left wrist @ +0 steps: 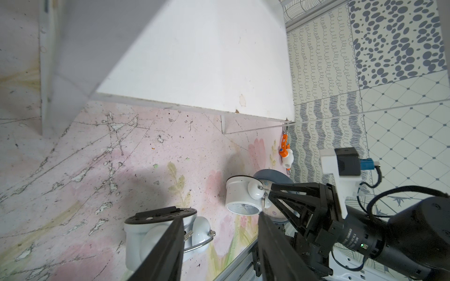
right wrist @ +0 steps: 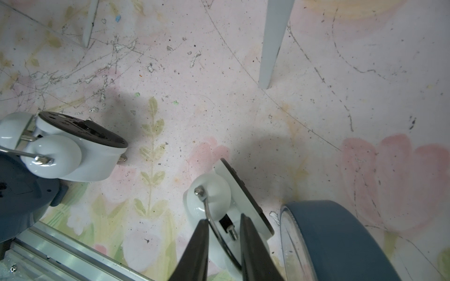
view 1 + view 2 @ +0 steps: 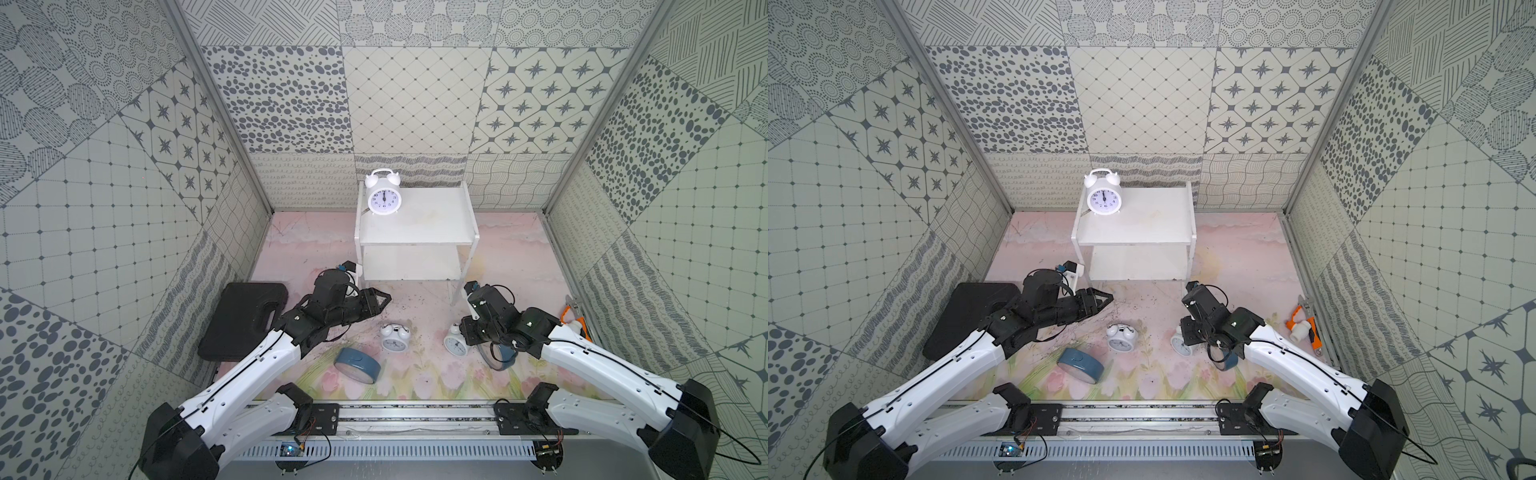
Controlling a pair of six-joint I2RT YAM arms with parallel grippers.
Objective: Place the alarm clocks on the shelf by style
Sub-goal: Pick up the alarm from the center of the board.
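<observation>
The white shelf [image 3: 428, 224] stands beyond both grippers, one twin-bell clock [image 3: 384, 198] on its top board; the left gripper [image 3: 386, 298] hangs slightly spread, empty; the right gripper [image 2: 224, 219] has its fingers [image 2: 197, 243] flanking the wire handle [image 2: 206, 209] of a floor clock [image 2: 214, 189], pinch unclear.

Overhead stereo pair, close wrist cameras

bright, even light with soft shadows; wide-angle bending at the frame edges.
</observation>
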